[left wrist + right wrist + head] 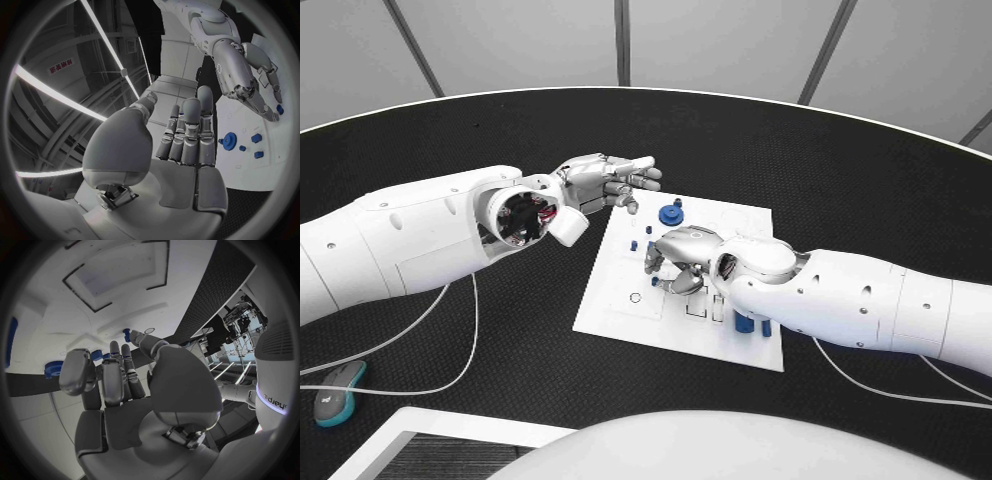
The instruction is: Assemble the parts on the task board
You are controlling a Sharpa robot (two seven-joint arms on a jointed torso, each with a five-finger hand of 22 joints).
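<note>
Right hand (678, 262) hovers empty, fingers loosely curled, over the white task board (625, 290); the blue gear part (671, 213) lies just beyond, nearer the open left hand (606, 180)

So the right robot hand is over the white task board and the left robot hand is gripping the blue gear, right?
Not quite: the left robot hand holds nothing, hovering at the task board's far corner beside the blue gear, as the head view shows. The right robot hand is over the board.
</note>
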